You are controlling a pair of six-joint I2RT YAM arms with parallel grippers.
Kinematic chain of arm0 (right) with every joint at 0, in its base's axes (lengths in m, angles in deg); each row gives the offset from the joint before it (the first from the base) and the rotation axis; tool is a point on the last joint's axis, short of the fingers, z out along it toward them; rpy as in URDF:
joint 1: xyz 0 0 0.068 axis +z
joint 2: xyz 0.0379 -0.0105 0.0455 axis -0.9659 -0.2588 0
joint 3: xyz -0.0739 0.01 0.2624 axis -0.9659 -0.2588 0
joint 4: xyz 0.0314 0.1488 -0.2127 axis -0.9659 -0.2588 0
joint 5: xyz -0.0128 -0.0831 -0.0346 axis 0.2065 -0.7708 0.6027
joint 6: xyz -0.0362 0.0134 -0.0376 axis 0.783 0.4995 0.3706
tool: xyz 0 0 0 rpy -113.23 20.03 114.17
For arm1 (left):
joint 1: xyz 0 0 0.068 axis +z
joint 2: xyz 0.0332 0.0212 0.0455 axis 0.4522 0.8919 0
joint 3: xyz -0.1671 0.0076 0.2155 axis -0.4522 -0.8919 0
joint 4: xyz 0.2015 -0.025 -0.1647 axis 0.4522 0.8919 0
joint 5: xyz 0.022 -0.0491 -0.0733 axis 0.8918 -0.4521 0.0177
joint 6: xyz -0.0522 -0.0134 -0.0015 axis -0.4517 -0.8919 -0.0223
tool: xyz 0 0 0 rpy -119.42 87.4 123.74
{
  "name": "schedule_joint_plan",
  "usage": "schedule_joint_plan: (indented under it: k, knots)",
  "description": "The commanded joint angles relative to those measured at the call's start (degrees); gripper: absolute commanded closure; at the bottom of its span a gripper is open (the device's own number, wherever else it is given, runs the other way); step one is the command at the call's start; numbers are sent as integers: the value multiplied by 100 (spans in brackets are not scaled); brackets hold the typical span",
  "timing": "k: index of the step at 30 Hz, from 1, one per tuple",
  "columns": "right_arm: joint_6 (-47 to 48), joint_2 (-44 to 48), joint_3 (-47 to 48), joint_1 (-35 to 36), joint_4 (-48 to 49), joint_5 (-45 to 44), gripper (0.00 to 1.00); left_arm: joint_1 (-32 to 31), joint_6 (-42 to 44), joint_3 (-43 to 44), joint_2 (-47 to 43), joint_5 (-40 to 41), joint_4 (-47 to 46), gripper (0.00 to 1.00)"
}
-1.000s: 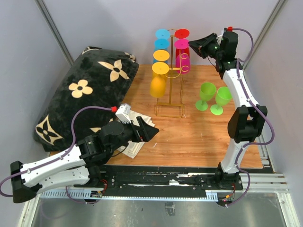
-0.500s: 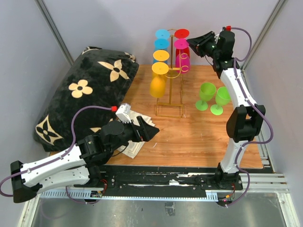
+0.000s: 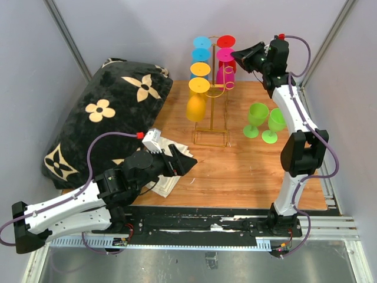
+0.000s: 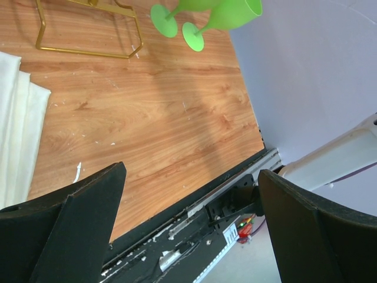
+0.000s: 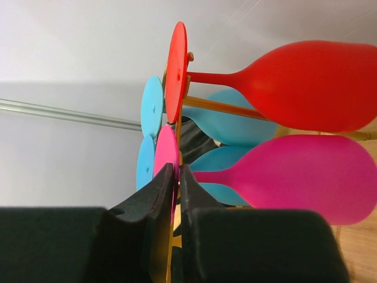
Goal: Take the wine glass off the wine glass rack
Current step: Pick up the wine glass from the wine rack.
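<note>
The gold wine glass rack (image 3: 211, 137) stands at the back of the wooden table with several coloured glasses hanging upside down from it. My right gripper (image 3: 237, 55) is high at the rack's right side. In the right wrist view its jaws (image 5: 178, 169) are pinched on the edge of the round foot of the pink wine glass (image 5: 306, 177), which hangs on the rack under a red glass (image 5: 306, 85). Blue glasses (image 5: 235, 127) hang behind. My left gripper (image 3: 191, 163) is well above the table near the front, open (image 4: 191, 172) and holding nothing.
Two green glasses (image 3: 257, 115) (image 3: 275, 122) stand on the table right of the rack. A yellow glass (image 3: 196, 106) hangs on the rack's left side. A black flowered pillow (image 3: 112, 118) fills the left, and a white cloth (image 3: 168, 180) lies under my left arm.
My right gripper has moved slightly left at the rack and closed on the pink glass's foot. The left arm has not moved.
</note>
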Motion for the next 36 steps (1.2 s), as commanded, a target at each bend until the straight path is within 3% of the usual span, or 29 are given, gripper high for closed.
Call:
schedule_joint_plan:
  k: [1,13,36]
  knots:
    - [159,240,-62,145,-116,-361,92,-10,-11,135,-114,159,24,1]
    - [-29,415,80,145,-253,-588,99,-7,-50,109,-201,204,92,0]
    - [119,458,422,136,-498,-968,99,-5,37,136,-333,381,121,0]
